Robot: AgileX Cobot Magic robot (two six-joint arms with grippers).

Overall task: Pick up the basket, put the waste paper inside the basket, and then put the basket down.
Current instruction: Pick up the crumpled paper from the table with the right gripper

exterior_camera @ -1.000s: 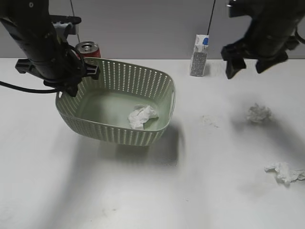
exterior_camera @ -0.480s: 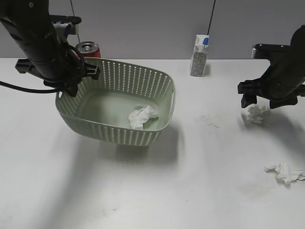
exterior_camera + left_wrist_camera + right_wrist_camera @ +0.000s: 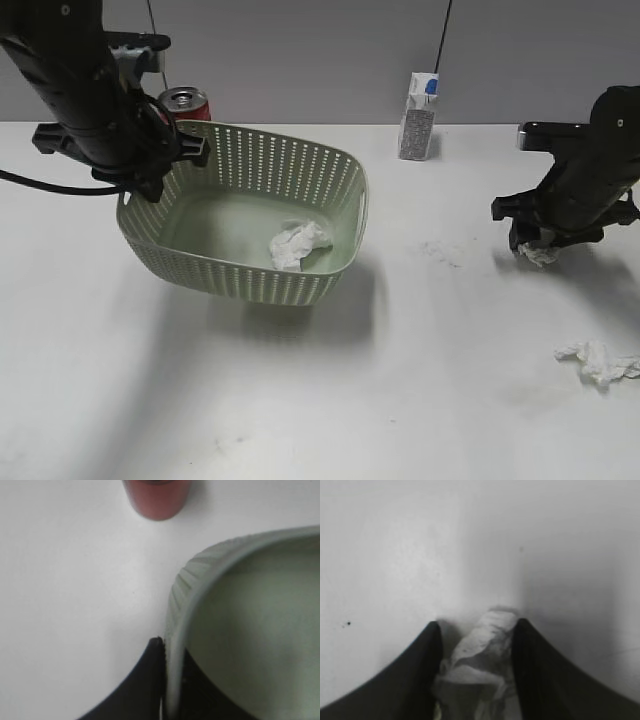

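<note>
The pale green basket (image 3: 300, 160) hangs tilted above the table at the left, with one white wad of waste paper (image 3: 298, 243) inside. My left gripper (image 3: 150, 172) is shut on the basket's left rim; the left wrist view shows its fingers (image 3: 170, 647) pinching the wall (image 3: 235, 630). My right gripper (image 3: 535, 243) is down at the table on the right, closing on a second wad (image 3: 541, 256), which fills the gap between its fingers (image 3: 477, 630) in the right wrist view (image 3: 480, 652). A third wad (image 3: 600, 362) lies loose near the right front.
A red can (image 3: 185, 103) stands behind the basket's left corner and shows in the left wrist view (image 3: 156, 497). A white-and-blue carton (image 3: 419, 115) stands upright at the back middle. The table top is white.
My right gripper came down from high at the back right onto the second wad and is closing its fingers around it. The left gripper and basket have not moved.
</note>
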